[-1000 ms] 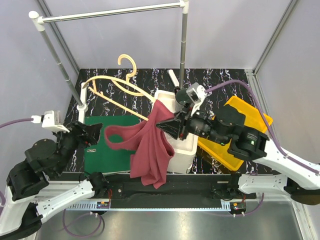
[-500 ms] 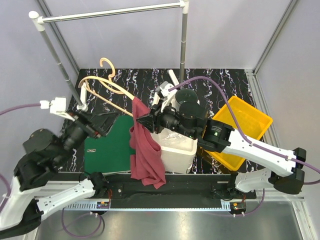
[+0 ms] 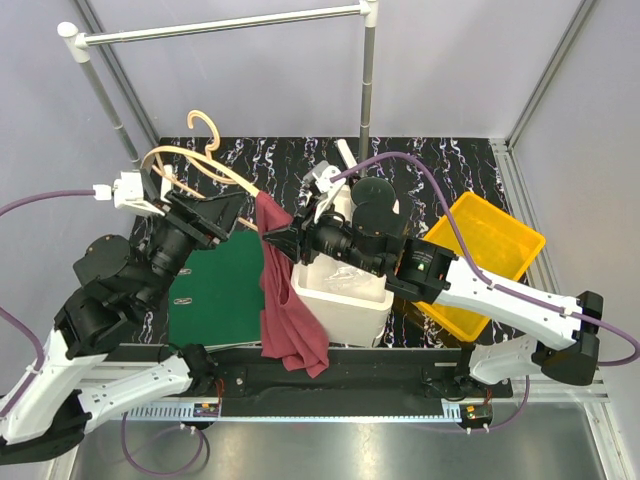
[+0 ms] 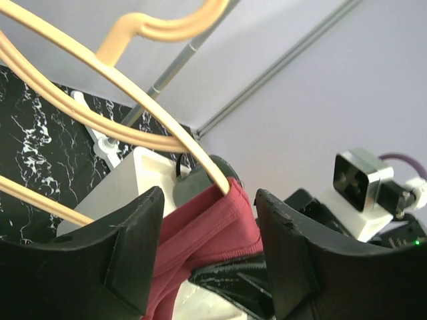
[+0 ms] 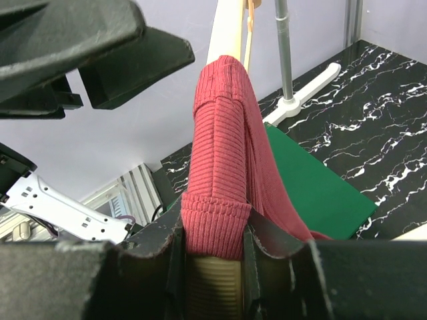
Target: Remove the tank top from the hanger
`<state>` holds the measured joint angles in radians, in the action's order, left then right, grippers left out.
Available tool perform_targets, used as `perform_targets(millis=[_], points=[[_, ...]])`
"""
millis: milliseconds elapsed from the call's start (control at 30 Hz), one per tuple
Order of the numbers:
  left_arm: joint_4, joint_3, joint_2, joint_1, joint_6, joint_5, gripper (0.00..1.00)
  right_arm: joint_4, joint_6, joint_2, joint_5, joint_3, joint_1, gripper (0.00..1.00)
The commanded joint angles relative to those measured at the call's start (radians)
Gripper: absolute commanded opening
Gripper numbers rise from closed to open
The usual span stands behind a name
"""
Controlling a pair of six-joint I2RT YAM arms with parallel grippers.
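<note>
Right wrist view: the right pincer [image 5: 213,263] pinches the small maroon ribbed cloth tank top [image 5: 220,147]. Its strap hangs on an arm of the light tan wooden hanger [image 4: 127,33], between the fingers of the spread left pincer [image 4: 207,220].

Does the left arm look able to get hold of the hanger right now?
Probably yes. The left arm has its jaws open right at the hanger, whose limb has the top's strap on it there. The top covers the tip, where the right arm pinches it.
</note>
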<state>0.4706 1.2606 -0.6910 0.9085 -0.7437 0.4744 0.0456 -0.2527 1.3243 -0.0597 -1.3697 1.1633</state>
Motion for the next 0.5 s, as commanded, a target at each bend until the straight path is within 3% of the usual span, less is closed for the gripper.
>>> perform_targets(millis=[0, 267, 333, 367, 433, 467], points=[[-0.089, 0.005, -0.031, -0.002, -0.01, 0.102, 0.6, -0.127, 0.029, 0.004, 0.024, -0.009, 0.006, 0.0], [-0.125, 0.055, -0.11, -0.008, 0.049, 0.15, 0.58, -0.167, 0.046, 0.029, 0.082, 0.0, 0.006, 0.0], [-0.115, 0.069, -0.134, -0.016, 0.073, 0.151, 0.54, -0.171, 0.05, 0.038, 0.081, -0.003, 0.004, 0.0], [-0.113, 0.08, -0.14, -0.029, 0.082, 0.155, 0.43, -0.176, 0.055, 0.047, 0.08, -0.005, 0.003, 0.0], [-0.107, 0.089, -0.151, -0.043, 0.121, 0.171, 0.32, -0.174, 0.061, 0.059, 0.072, -0.012, 0.004, 0.0], [-0.109, 0.094, -0.153, -0.065, 0.136, 0.182, 0.2, -0.174, 0.07, 0.065, 0.07, -0.014, 0.004, 0.01]])
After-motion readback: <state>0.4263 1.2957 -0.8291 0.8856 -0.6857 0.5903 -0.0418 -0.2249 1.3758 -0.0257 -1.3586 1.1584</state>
